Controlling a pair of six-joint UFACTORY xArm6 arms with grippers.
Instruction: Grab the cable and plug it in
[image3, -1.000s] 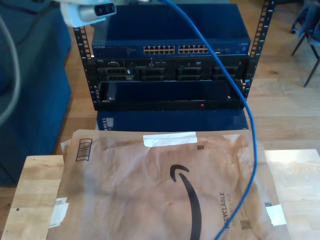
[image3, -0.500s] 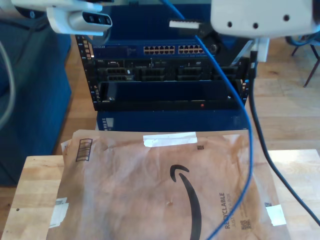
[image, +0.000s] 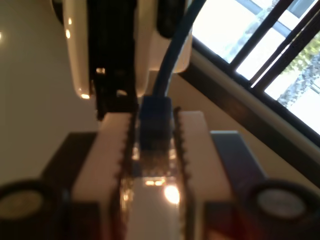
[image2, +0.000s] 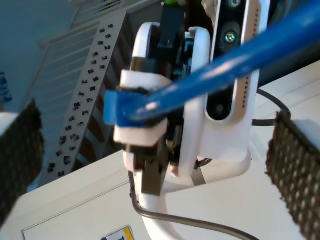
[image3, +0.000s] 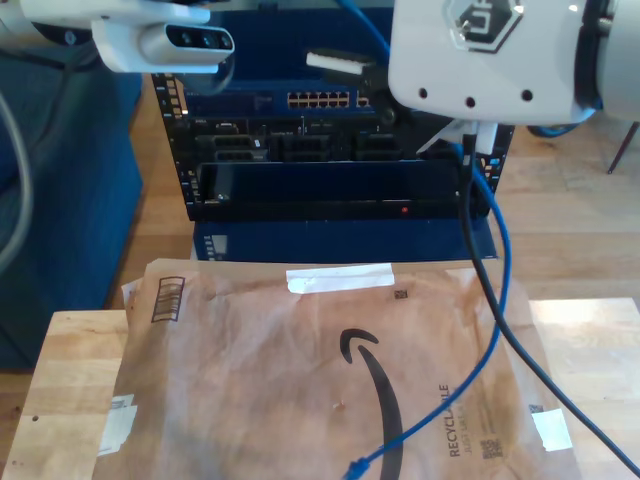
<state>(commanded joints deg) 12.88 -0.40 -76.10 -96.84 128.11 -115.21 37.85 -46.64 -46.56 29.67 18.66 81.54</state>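
The blue cable (image: 172, 55) ends in a blue-booted plug (image: 155, 125). My first gripper (image: 154, 120) is shut on that plug between white toothed fingers (image: 112, 145). From the second wrist view I see the same gripper (image2: 140, 122) clamping the plug, and the cable (image2: 235, 60) runs off past it. My second gripper (image2: 157, 162) is open, its black pads (image2: 295, 170) wide apart and holding nothing. In the exterior view the cable (image3: 497, 300) drops from behind a large white arm (image3: 480, 60). Its loose plug (image3: 357, 467) lies on the brown envelope.
A rack holds a blue network switch with rows of ports (image3: 320, 100) at the back. A brown paper envelope (image3: 300, 380) covers the wooden table (image3: 70, 380). A thick black arm cable (image3: 520, 350) hangs beside the blue one. Another white arm (image3: 150, 40) is at the exterior view's upper left.
The large white arm has swung in from the exterior view's right across the top. The cable's loose end has slid left over the envelope, and its plug now shows.
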